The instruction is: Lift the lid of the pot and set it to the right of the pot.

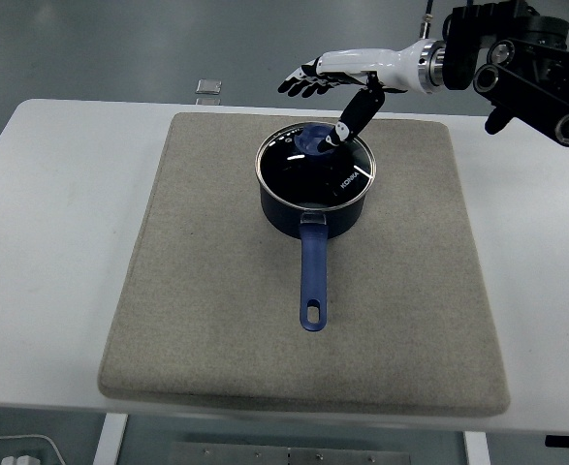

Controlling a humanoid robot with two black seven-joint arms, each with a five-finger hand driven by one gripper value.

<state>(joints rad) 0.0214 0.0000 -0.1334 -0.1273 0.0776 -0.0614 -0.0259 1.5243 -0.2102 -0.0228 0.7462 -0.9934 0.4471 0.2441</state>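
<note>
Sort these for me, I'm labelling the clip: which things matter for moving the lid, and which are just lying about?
Part of the job:
- pot lid, sitting on the pot
- pot with its blue handle pointing toward the near edge
- right hand, open above the lid's knob
- grey mat, where the lid would go

Lying about:
- small clear object at the table's far edge
</note>
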